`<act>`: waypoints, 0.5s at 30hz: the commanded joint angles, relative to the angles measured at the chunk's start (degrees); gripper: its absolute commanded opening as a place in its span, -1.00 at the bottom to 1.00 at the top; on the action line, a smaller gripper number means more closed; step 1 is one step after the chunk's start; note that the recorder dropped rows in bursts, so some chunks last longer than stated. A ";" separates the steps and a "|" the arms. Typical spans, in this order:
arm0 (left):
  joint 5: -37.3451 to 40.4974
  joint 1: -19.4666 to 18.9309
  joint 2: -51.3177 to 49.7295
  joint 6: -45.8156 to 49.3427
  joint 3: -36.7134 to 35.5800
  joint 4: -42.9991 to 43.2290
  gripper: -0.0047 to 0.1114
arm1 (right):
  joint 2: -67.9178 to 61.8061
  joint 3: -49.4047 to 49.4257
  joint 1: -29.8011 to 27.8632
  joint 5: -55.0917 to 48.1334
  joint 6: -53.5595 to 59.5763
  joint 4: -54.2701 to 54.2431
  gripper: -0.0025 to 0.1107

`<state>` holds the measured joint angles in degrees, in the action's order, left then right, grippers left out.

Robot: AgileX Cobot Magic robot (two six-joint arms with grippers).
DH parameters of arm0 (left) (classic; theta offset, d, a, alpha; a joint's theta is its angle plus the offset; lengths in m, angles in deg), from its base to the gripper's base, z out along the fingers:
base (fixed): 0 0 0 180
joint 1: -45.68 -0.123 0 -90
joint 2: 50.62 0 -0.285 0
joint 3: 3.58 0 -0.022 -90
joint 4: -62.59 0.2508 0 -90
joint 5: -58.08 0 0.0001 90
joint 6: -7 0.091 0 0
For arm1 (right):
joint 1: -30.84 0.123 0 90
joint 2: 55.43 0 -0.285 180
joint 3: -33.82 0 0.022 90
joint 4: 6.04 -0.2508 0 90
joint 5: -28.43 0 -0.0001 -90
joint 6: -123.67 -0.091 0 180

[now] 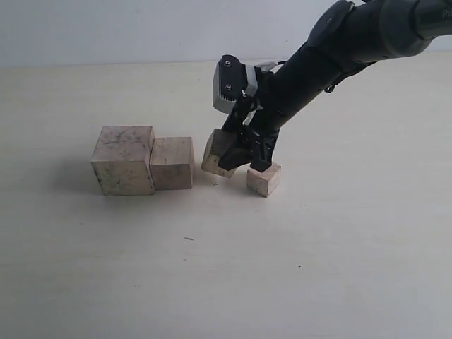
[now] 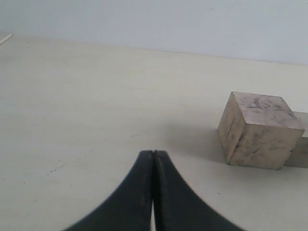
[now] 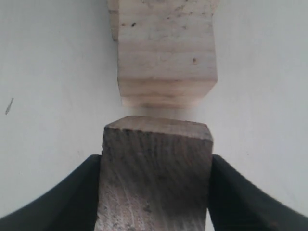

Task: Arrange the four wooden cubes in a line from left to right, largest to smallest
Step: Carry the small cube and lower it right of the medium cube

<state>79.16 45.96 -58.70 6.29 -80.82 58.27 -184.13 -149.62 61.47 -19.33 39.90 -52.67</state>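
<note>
The largest wooden cube (image 1: 123, 159) stands at the left with the second cube (image 1: 172, 163) touching its right side. My right gripper (image 1: 245, 157) is shut on the third cube (image 1: 217, 152), which hangs tilted just right of the second one, at or just above the table. The smallest cube (image 1: 263, 180) rests on the table right below the gripper. In the right wrist view the held cube (image 3: 156, 183) fills the gripper (image 3: 156, 160), with a paler cube (image 3: 166, 48) just beyond. My left gripper (image 2: 153, 154) is shut on nothing, with the largest cube (image 2: 260, 130) some way beyond it.
The pale tabletop (image 1: 212, 268) stretches in front of the cubes, with a white wall (image 1: 106, 28) behind. The dark right arm (image 1: 332, 49) slants in from the upper right. A sliver of the second cube (image 2: 301, 151) peeks from behind the largest one.
</note>
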 commanded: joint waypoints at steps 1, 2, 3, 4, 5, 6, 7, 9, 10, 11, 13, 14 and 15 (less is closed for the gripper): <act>-0.64 0.34 0.29 -0.01 0.03 -0.33 -0.92 | 0.10 -0.36 0.05 0.13 1.24 -1.78 -0.96; -0.64 0.34 0.29 -0.01 0.03 -0.33 -0.92 | 0.10 -0.36 0.05 0.13 1.24 -1.78 -0.96; -0.64 0.34 0.29 -0.01 0.03 -0.33 -0.92 | -0.01 -0.36 0.05 0.13 1.25 -1.78 -0.96; -0.64 0.34 0.29 -0.01 0.03 -0.33 -0.92 | -0.05 -0.36 0.05 0.13 1.25 -1.88 -0.96; -0.64 0.34 0.29 -0.01 0.03 -0.33 -0.92 | -0.20 -0.36 0.05 0.42 1.25 -1.99 -0.96; -0.64 0.34 0.29 -0.01 0.03 -0.33 -0.92 | -0.45 -0.36 0.05 0.91 1.25 -2.38 -0.96; -0.64 0.34 0.29 -0.01 0.03 -0.33 -0.92 | -0.76 -0.36 0.05 1.35 1.25 -2.49 -0.96; -0.64 0.34 0.29 -0.01 0.03 -0.33 -0.92 | -1.38 -0.36 0.05 2.22 1.71 -3.55 -0.96; -0.64 0.34 0.29 -0.01 0.03 -0.33 -0.92 | -1.67 -0.36 0.05 2.22 1.85 -4.12 -0.96; -0.64 0.34 0.29 -0.01 0.03 -0.33 -0.92 | -1.95 -0.36 0.05 2.22 2.30 -4.89 -0.96; -0.64 0.34 0.29 -0.01 0.03 -0.33 -0.92 | -2.68 -0.36 0.05 1.27 2.66 -5.02 -0.96; -0.64 0.34 0.29 -0.01 0.03 -0.33 -0.92 | -2.98 -0.36 0.05 0.95 2.66 -5.02 -0.96; -0.64 0.34 0.29 -0.01 0.03 -0.33 -0.92 | -3.26 -0.36 0.05 0.68 2.66 -4.91 -0.96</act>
<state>79.16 45.96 -58.70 6.29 -80.82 58.27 -186.94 -149.62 61.47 -17.79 41.76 -56.60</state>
